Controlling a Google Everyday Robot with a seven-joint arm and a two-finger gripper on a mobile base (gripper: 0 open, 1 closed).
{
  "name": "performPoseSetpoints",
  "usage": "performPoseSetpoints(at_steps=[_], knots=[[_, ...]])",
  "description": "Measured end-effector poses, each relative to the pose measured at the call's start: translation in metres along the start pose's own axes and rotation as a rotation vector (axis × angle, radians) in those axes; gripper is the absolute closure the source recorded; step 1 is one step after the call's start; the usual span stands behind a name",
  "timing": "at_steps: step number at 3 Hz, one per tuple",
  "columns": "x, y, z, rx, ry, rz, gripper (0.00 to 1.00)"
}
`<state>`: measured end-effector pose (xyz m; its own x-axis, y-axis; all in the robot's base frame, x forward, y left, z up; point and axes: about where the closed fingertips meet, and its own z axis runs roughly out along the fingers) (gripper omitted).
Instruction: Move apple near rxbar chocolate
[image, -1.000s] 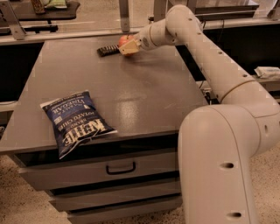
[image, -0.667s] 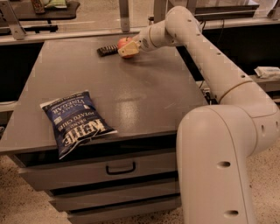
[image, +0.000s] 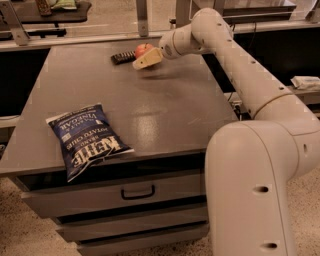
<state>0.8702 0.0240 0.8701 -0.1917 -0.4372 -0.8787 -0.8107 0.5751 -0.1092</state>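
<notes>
The apple (image: 144, 49), round and red-orange, is at the far edge of the grey table (image: 150, 110), just right of the rxbar chocolate (image: 123, 58), a flat dark bar lying on the tabletop. My gripper (image: 147, 60), pale, reaches in from the right and is right in front of the apple, covering its lower right side. The apple rests on the table and is not held.
A large blue Kettle chip bag (image: 85, 137) lies at the table's front left, overhanging the edge. The table has drawers (image: 137, 192) below its front. My arm and base (image: 255, 165) stand along the table's right side. Shelving stands behind.
The gripper has shifted slightly toward the front, and more of the apple's top now shows above it. The rxbar chocolate and chip bag have not moved.
</notes>
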Motion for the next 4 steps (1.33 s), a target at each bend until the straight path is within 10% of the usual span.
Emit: performPoseSetpoints(at_steps=[3,4], knots=[[0.001,-0.013,-0.192,-0.058,-0.173,-0.143,0.0],[0.0,-0.013,-0.189,-0.058,-0.174,-0.14,0.0]])
